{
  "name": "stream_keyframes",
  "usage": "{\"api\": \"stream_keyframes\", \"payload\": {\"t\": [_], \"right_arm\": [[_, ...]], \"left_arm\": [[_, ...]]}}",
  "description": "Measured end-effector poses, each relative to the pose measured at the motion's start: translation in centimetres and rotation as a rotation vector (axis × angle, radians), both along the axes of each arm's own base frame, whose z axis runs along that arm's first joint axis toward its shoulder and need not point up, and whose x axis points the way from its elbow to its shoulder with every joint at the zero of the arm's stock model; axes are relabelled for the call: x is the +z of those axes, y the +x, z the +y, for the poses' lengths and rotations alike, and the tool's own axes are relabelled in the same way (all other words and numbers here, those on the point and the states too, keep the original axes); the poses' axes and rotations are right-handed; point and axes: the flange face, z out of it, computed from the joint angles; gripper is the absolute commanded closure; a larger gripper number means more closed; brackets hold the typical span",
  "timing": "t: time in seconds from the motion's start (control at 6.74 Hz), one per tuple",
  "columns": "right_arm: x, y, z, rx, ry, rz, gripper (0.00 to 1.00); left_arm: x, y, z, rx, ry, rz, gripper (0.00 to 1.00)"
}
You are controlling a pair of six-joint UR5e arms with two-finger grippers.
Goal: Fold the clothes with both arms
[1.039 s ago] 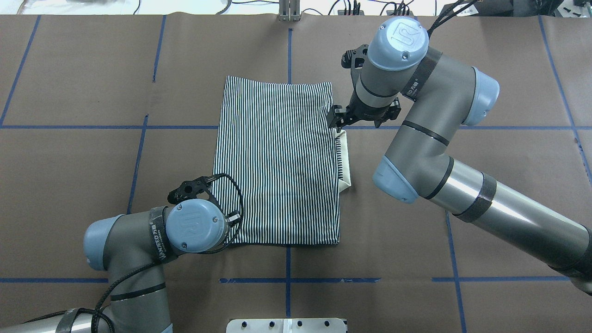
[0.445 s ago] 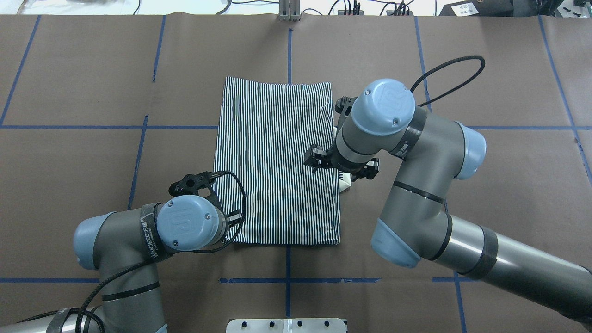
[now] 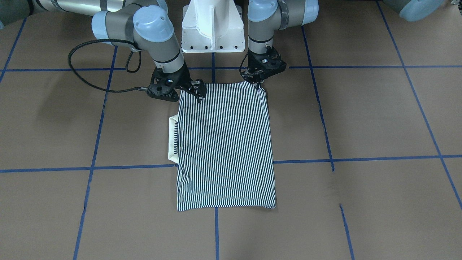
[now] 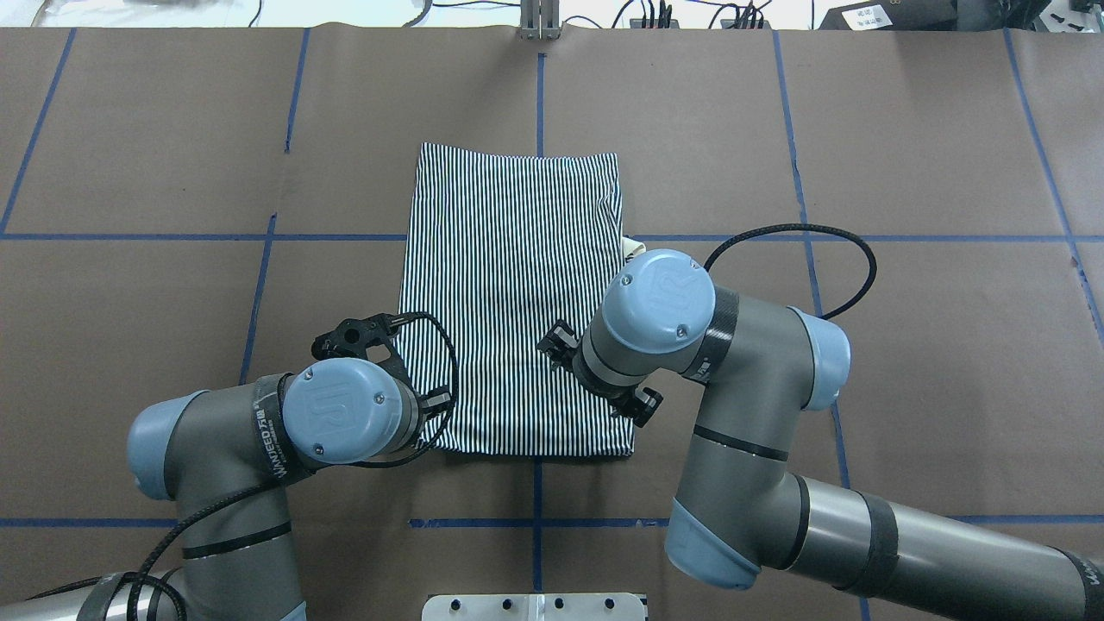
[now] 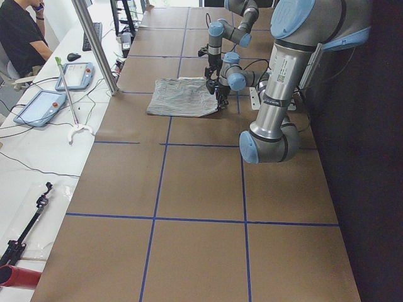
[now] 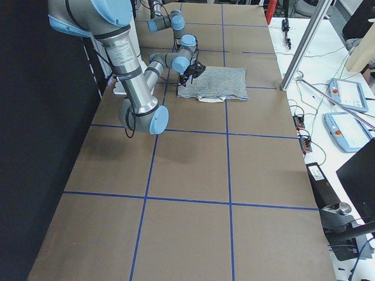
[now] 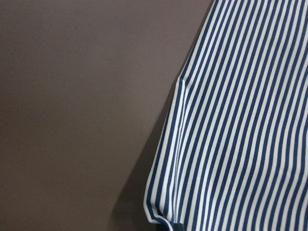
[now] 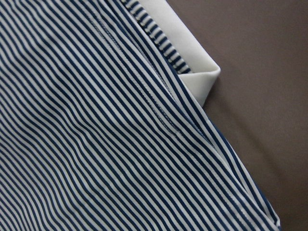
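Grasp step: left gripper [image 3: 258, 83] and right gripper [image 3: 199, 94] at the shirt's [image 3: 223, 144] robot-side corners (left clamped, right still open); next, lift evenly forward.

shirt [image 4: 517, 293] on table [image 4: 172, 129] | left jaws at its robot-side left corner | right jaws seemingly above its right edge
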Motion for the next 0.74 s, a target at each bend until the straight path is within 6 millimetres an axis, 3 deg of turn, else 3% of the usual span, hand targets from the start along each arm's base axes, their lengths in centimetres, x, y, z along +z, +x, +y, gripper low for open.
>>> {"api": "stream_keyframes", "payload": {"t": [0.3,0.74], "right_arm": [[0.8,-1.8,1.2,0.099,-0.131,0.024,0.00],[2.1,-4.0,2.6,0.135,-0.171,0.063,0.00]], "left_arm": [[-0.9,-0.7,0.1,0.003,0.014,0.020,1.00],[-1.2,-0.9,0.1,0.006,0.018,0.025,1.00]]}}
